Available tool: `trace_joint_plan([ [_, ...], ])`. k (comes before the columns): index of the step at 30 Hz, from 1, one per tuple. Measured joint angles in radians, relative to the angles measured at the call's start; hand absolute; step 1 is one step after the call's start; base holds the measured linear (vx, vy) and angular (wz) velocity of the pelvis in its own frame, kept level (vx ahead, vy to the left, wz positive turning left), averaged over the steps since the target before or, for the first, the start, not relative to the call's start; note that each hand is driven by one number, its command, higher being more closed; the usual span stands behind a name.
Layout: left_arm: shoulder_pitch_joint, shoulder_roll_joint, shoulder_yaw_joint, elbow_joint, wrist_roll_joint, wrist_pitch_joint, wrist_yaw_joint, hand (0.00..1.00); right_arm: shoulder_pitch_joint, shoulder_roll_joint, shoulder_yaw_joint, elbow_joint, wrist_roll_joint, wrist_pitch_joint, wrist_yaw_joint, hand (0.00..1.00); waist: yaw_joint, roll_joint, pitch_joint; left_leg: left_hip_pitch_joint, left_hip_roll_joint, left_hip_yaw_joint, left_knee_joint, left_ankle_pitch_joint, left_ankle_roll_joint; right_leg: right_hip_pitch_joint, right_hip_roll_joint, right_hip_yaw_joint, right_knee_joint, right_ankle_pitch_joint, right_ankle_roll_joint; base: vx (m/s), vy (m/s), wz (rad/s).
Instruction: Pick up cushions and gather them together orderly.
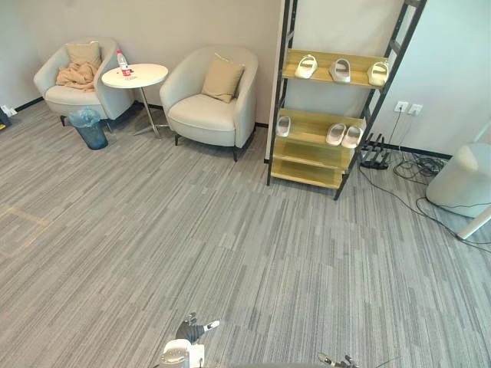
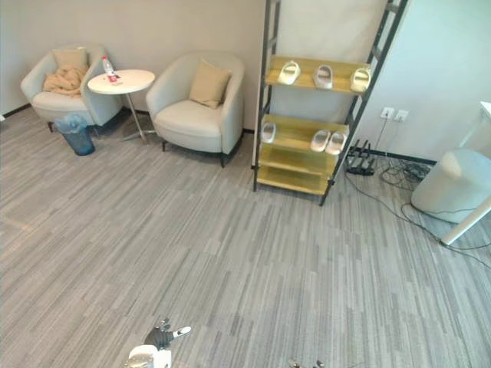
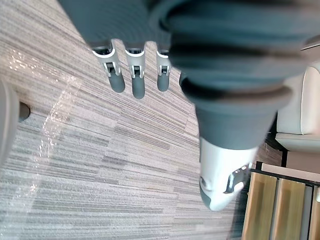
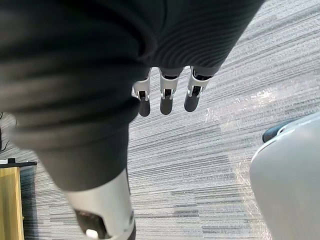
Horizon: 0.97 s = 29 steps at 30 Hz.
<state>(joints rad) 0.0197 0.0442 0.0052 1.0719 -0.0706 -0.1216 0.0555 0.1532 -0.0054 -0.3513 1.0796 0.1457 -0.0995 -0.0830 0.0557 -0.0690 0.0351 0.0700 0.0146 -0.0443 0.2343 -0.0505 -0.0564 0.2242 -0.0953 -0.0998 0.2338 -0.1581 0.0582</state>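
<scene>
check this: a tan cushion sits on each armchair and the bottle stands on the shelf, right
No: the bottle stands on the round table, not the shelf, as the left eye view shows. The rest holds.

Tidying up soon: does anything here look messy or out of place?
A tan cloth lies crumpled on the left armchair, in front of the left cushion. The right cushion leans tilted in the right armchair. Nothing looks spilled or damaged.

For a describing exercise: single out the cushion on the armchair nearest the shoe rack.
At the far wall, find the pale armchair between the round white table and the shoe rack. Its tan cushion leans alone; the other cushion sits behind crumpled cloth.
</scene>
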Motion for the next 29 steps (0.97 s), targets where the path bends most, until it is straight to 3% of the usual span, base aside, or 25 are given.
trace_joint_plan([
  [9,-0.01,-0.006,-0.004,0.0,0.009,0.0,-0.001,0.0,-0.003,0.0,0.003,-0.001,-0.026,0.0,0.001,0.0,-0.001,0.001,0.003,-0.001,0.007,-0.003,-0.031,0.066,-0.003,-0.013,0.007,-0.005,-0.009,0.042,-0.001,0.06,-0.011,-0.02],
  [17,-0.019,-0.029,-0.004,0.0,0.01,0.0,-0.001,0.0,-0.008,-0.004,0.003,-0.006,-0.027,0.0,0.0,0.0,-0.004,0.011,0.018,-0.003,0.008,-0.012,-0.031,0.066,-0.003,-0.012,0.007,-0.01,-0.009,0.042,-0.001,0.05,0.001,0.02],
  [26,-0.038,-0.044,-0.003,-0.021,0.009,0.001,-0.002,0.0,-0.029,-0.001,0.026,-0.049,-0.026,0.0,0.0,0.0,-0.008,0.023,0.086,-0.034,0.008,-0.013,0.005,0.063,-0.002,-0.016,0.007,-0.035,0.009,0.041,-0.001,-0.03,0.01,0.07],
  [29,-0.044,-0.061,-0.003,-0.04,0.009,0.001,-0.003,0.0,-0.032,-0.005,0.053,-0.08,-0.026,0.0,-0.001,0.0,-0.009,0.041,0.114,-0.047,0.014,-0.011,0.042,0.024,0.01,-0.016,0.014,-0.041,0.017,0.024,0.01,-0.13,0.031,0.14],
])
